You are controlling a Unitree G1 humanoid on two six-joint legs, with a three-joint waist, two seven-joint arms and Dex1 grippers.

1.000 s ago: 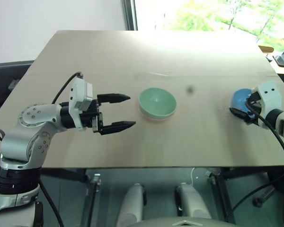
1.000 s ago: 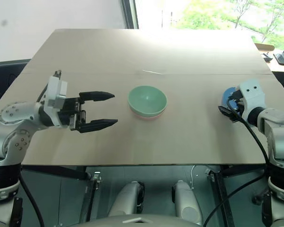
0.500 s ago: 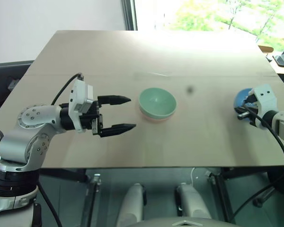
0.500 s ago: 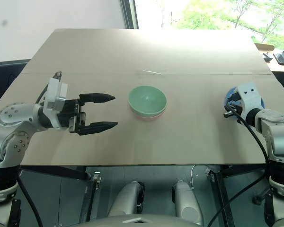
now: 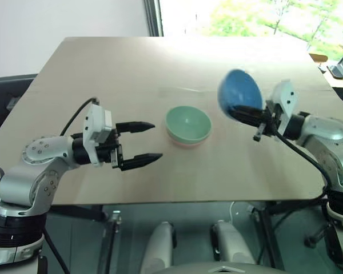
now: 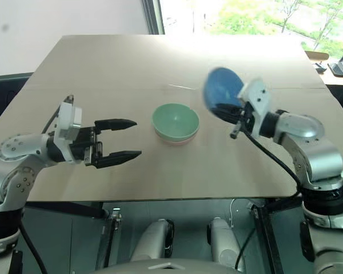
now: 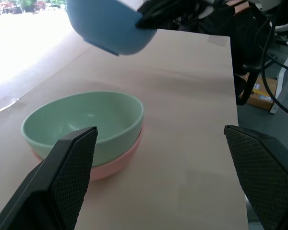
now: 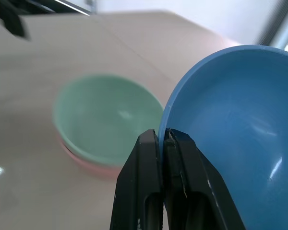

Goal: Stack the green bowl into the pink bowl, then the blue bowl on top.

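pinching the blue bowl [image 5: 239, 89] by its rim, right fingers [image 8: 156, 143] hold it above the worktop [image 5: 103, 68]; left fingers [image 5: 138, 125] spread wide near the green bowl [image 5: 187, 123] nested in the pink bowl [image 7: 116, 163].

Mint green bowl [image 5: 187, 124] sits nested upright in the pink bowl [image 7: 116, 166], mid-table. Sky-blue bowl [image 5: 239, 91] is up in the air, tilted on its side, just right of them.

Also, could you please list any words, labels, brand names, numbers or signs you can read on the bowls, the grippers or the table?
None: no readable text anywhere.
The green bowl, pink bowl and blue bowl are plain.
The left gripper, right gripper and table bear no lettering.
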